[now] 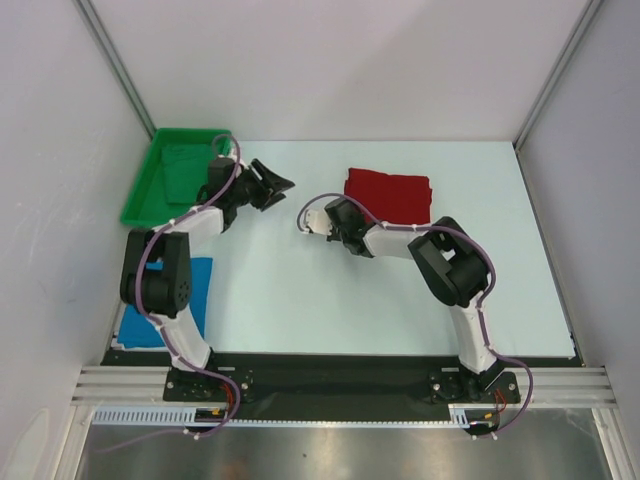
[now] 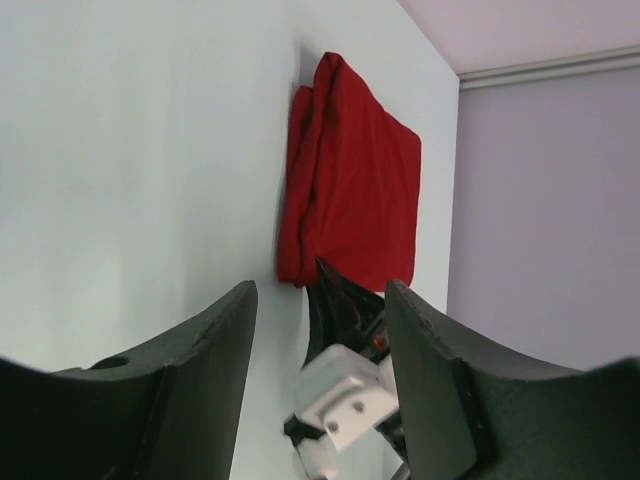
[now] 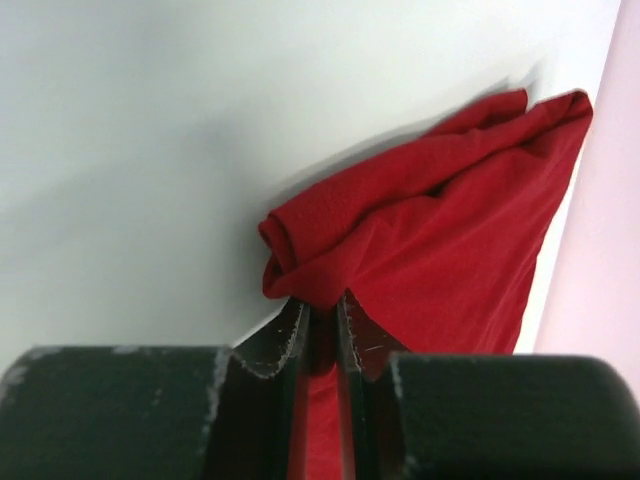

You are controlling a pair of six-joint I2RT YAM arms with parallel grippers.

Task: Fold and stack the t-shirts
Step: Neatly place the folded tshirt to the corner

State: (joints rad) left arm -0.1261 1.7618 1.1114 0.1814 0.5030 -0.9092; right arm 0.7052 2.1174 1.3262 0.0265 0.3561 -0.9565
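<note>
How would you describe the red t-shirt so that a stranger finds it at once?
On the white table, look toward the far side, right of the middle. There the red t-shirt lies folded, the right gripper shut on its edge. It is the only red cloth; the blue t-shirt lies at the near left.

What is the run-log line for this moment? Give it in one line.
right claw: shut on red t-shirt edge | left claw: open, empty | blue t-shirt: near left, apart from red | stack: not done
</note>
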